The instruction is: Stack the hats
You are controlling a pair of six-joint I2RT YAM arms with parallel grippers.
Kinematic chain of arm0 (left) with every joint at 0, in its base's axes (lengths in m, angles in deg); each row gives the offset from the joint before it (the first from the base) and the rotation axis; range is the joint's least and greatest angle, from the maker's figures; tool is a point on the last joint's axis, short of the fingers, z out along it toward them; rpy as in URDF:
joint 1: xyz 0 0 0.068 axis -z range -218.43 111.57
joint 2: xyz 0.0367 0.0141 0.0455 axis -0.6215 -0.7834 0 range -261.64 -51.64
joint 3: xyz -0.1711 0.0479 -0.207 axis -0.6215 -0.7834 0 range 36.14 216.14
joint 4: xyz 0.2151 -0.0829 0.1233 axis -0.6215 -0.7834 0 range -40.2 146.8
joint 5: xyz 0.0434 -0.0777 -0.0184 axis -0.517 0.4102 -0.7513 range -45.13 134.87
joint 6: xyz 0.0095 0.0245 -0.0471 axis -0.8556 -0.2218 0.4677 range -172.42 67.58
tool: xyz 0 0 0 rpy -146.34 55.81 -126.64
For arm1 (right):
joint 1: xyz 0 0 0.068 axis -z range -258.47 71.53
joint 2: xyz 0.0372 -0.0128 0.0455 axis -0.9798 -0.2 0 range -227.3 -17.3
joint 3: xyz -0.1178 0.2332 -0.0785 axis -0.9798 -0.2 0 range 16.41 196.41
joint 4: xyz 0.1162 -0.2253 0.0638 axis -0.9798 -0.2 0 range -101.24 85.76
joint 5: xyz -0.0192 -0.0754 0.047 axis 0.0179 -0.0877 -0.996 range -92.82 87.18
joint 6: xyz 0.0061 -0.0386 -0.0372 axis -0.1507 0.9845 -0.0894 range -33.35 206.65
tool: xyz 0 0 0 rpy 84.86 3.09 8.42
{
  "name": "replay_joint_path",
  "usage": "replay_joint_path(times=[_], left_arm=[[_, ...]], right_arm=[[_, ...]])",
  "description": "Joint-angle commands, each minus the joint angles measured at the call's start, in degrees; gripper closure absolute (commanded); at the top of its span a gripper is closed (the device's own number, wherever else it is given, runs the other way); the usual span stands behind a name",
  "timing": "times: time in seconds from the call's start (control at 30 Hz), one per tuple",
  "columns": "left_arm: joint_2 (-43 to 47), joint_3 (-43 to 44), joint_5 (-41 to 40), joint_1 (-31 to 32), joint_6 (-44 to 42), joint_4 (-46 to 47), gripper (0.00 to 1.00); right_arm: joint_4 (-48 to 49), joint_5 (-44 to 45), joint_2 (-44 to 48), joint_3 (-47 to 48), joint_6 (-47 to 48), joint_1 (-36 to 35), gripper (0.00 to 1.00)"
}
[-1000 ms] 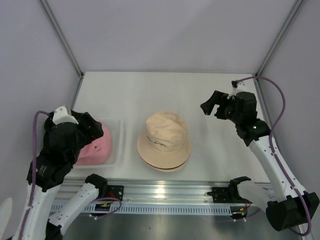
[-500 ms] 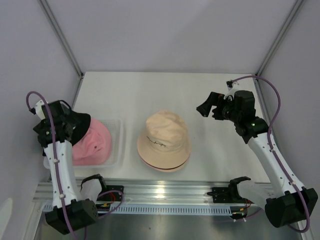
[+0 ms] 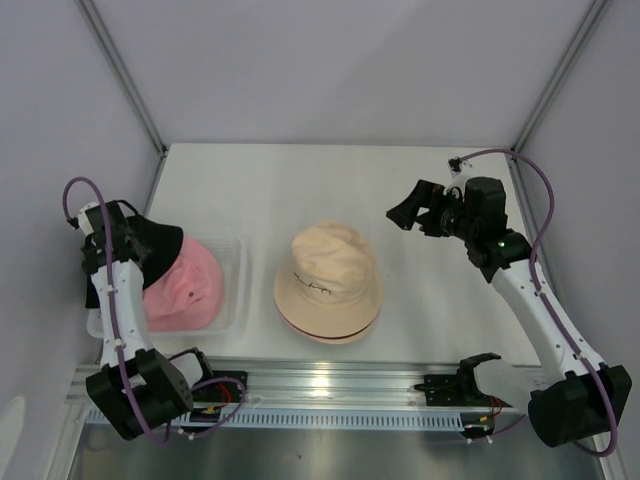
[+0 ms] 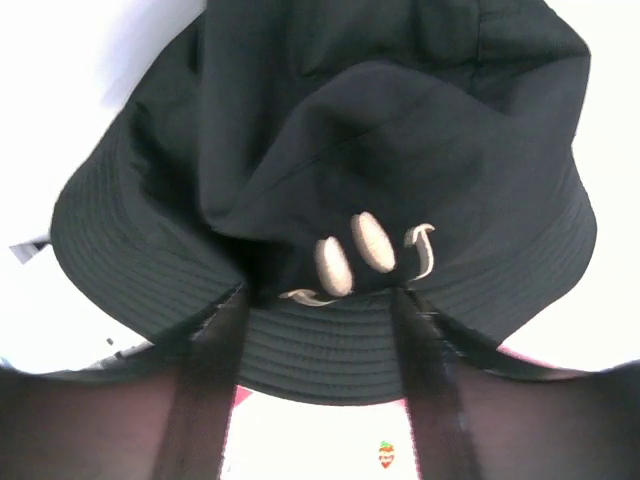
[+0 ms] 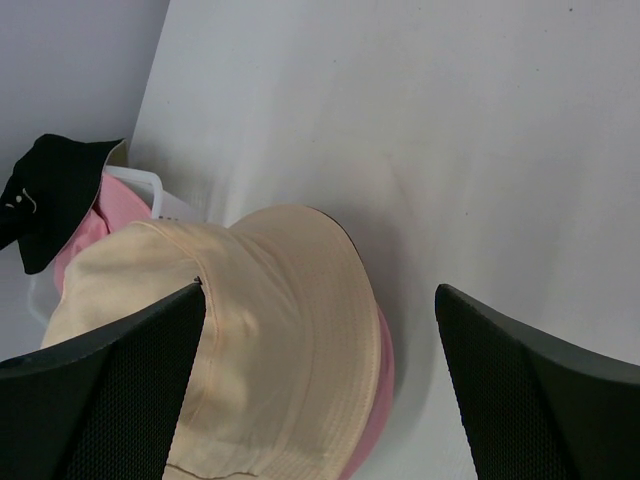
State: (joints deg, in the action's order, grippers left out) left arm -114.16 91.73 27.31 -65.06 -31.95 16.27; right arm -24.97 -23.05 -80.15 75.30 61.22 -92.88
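Top external view: a black hat (image 3: 155,245) sits at 9 o'clock over a pink hat (image 3: 190,290), the left arm's fingers (image 4: 205,400) partly apart astride its brim, grip impossible to tell. A cream hat (image 3: 328,280) rests mid-surface (image 3: 300,180). At 3 o'clock, the right arm's fingers (image 5: 110,390) gape wide, empty.

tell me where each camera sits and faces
top external: above and behind the robot, looking down on the table; left arm, right arm show
left wrist: close on the black hat; own fingers below
right wrist: faces left over the cream hat; own fingers at lower corners
shared: both wrist views catch the black hat
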Motion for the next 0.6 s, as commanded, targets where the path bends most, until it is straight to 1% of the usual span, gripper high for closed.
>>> replay_joint_path(times=[0.0,0.07,0.1,0.17,0.23,0.33,0.37,0.4,0.5,0.57], left_arm=[[0.21,0.75,1.74,-1.31,-3.06,5.37,0.57],[0.21,0.74,3.84,-2.54,-2.81,5.82,0.7],[0.21,0.74,4.72,-2.98,-2.63,6.16,0.82],[-0.14,0.92,7.01,-4.3,-2.19,6.17,0.99],[0.03,1.62,9.03,-4.65,-2.36,5.38,0.99],[3.8,1.8,17.18,-4.57,-3.59,4.85,0.99],[5.64,1.8,22.87,-4.31,-3.68,5.37,0.99],[9.48,1.8,24.23,-4.22,-3.25,5.64,0.99],[15.3,4.51,26.17,-2.03,-2.1,5.29,0.99],[16.46,8.29,28.18,0.16,-1.92,2.31,0.99]], right_arm=[[4.47,-1.13,-0.34,0.26,-2.6,0.09,0.0],[4.56,-0.69,-0.34,0.96,-2.69,0.09,0.0],[4.39,-0.52,-0.26,1.4,-2.78,0.09,0.0],[3.51,-0.08,-0.17,2.63,-2.61,0.0,0.0],[2.55,1.06,0.01,3.85,-2.26,0.0,0.0],[2.01,1.68,0.01,5.26,-1.73,0.0,0.0],[2.01,1.68,0.01,5.7,-1.73,0.0,0.0],[2.01,1.77,-0.17,6.14,-1.73,0.09,0.01],[1.92,1.6,0.09,7.55,-2.43,0.09,0.01],[2.71,1.07,0.71,7.81,-2.69,0.0,0.0]])
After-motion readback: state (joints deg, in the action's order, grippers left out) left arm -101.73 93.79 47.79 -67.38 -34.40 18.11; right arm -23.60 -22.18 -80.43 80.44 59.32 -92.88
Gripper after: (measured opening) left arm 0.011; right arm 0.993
